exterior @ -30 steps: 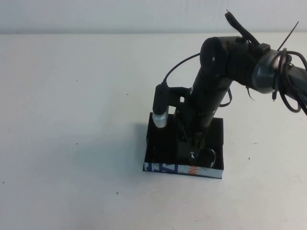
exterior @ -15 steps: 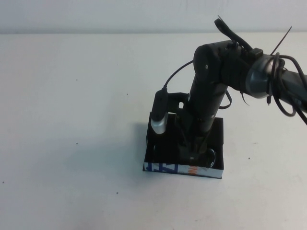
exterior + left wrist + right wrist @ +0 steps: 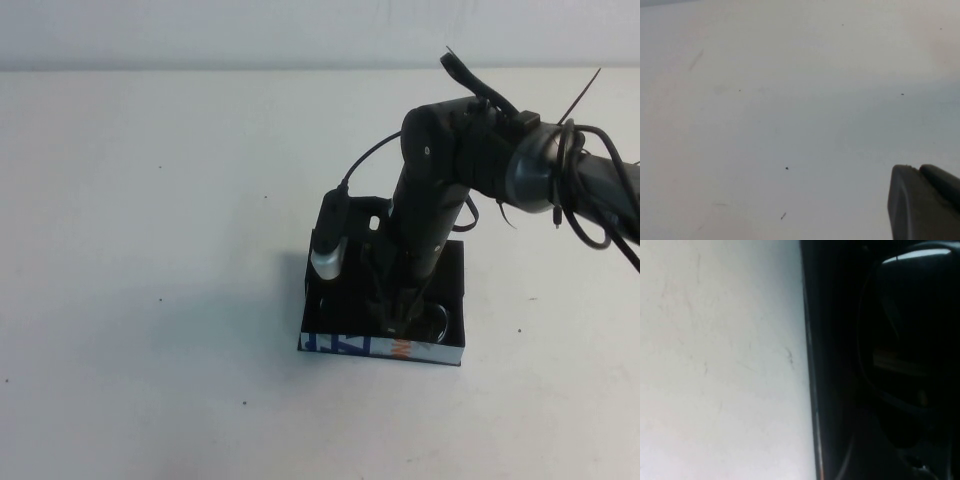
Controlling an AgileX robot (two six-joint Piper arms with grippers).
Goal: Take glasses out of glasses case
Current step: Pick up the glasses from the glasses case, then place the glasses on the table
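1. The glasses case (image 3: 382, 318), a shallow black box with one white printed side, sat on the white table (image 3: 150, 200) slightly toward four o'clock from the centre of the high view.
2. The glasses (image 3: 432, 322) were not yet out; a dark rim showed inside the case at its four o'clock corner, and a large dark lens (image 3: 905, 355) showed at the right of the right wrist view.
3. The right gripper (image 3: 398, 322) reached down into the case beside the glasses; I cannot tell whether its fingers were spread or pinching the frame.
4. Grasping and lifting out seemingly remained.
5. The left gripper (image 3: 925, 202) hung over bare table; its fingers were closed on nothing.
6. Only the case walls and the arm's cable (image 3: 365, 155) crowded the reach.
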